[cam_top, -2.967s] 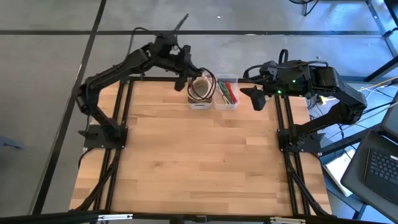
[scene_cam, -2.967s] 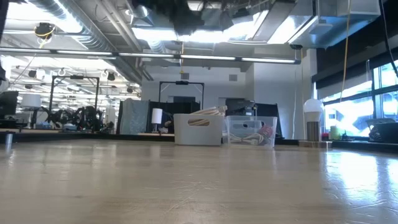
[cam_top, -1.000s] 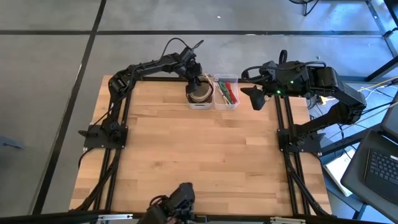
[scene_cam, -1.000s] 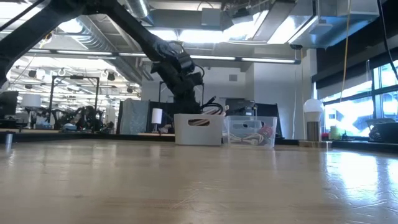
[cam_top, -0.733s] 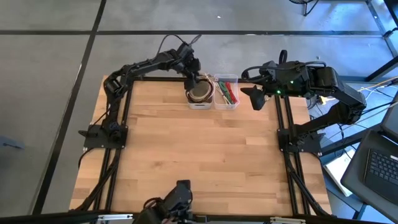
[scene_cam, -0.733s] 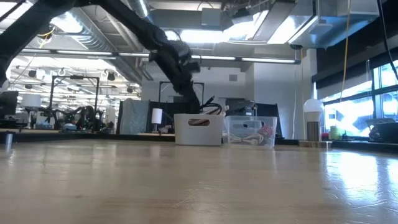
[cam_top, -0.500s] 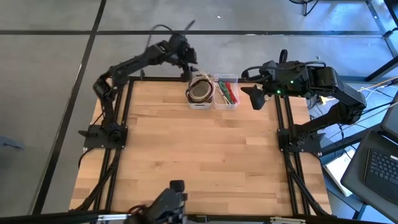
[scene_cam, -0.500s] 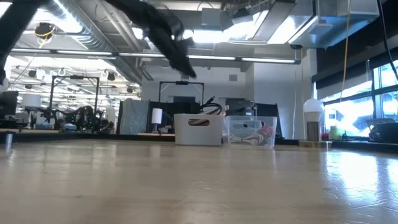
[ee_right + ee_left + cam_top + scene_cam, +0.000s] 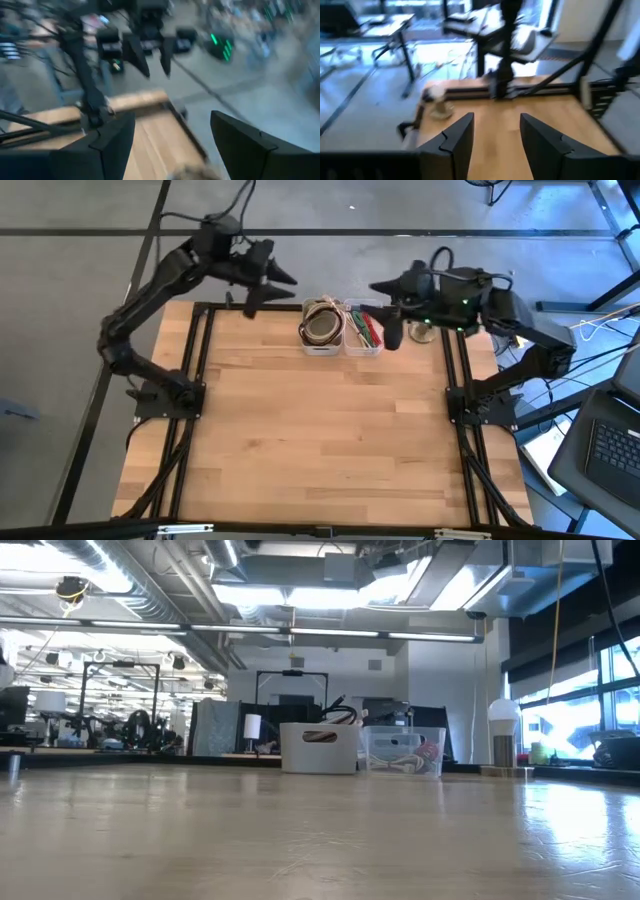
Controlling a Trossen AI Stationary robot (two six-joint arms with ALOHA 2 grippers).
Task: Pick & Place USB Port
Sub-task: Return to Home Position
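A white bin [image 9: 321, 328] with coiled cables and a clear bin [image 9: 364, 327] with red and green items stand side by side at the table's far edge. Both also show in the low view, the white bin [image 9: 319, 747] and the clear bin [image 9: 404, 750]. I cannot pick out a USB port. My left gripper [image 9: 272, 292] is open and empty. It is raised high, left of the white bin, beyond the far edge. My right gripper [image 9: 383, 315] is open and empty, in the air just right of the clear bin. Neither gripper shows in the low view.
The bare wooden table top [image 9: 320, 430] stretches from the bins to the near edge. A small round object [image 9: 425, 332] lies right of the clear bin, under my right arm. A laptop [image 9: 610, 450] stands off the table's right side.
My left gripper has risen out of the white bin. It has swung up and toward the table's left, past the far edge, with nothing in it. My right gripper has moved toward the table's left, up to the clear bin. The bins have stayed where they were.
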